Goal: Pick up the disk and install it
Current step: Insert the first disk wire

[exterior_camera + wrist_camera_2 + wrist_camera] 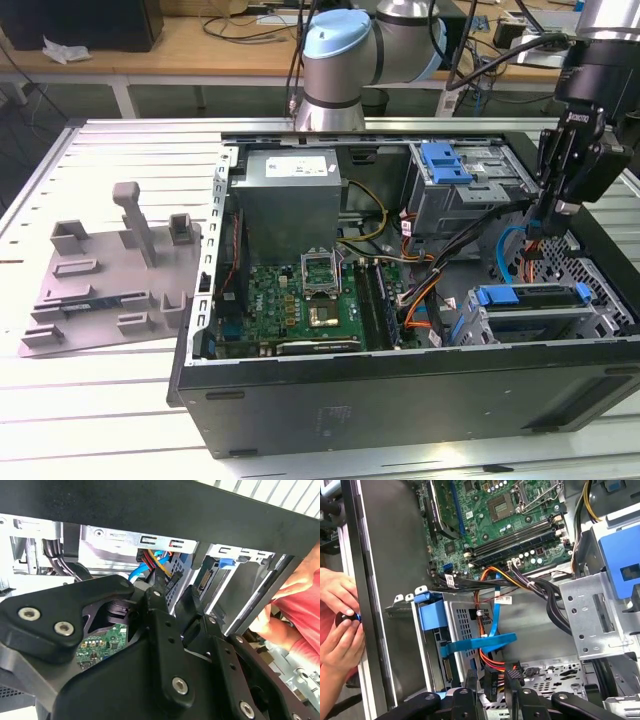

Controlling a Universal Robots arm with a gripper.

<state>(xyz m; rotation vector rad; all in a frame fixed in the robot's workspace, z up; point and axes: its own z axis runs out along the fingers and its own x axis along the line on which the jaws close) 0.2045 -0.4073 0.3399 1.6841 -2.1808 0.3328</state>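
Installing: seemingly the step in hand. The blue-framed flat silver hard drive (538,297) lay in the lower grey metal cage (535,326).
Pincer (540,228): black, just beside the orange cables (490,662) — apart or clamped, I could not tell.
Need: fine alignment.

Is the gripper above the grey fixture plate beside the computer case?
No. In the exterior view the gripper hangs over the open computer case at that view's right, apart from the grey fixture plate.
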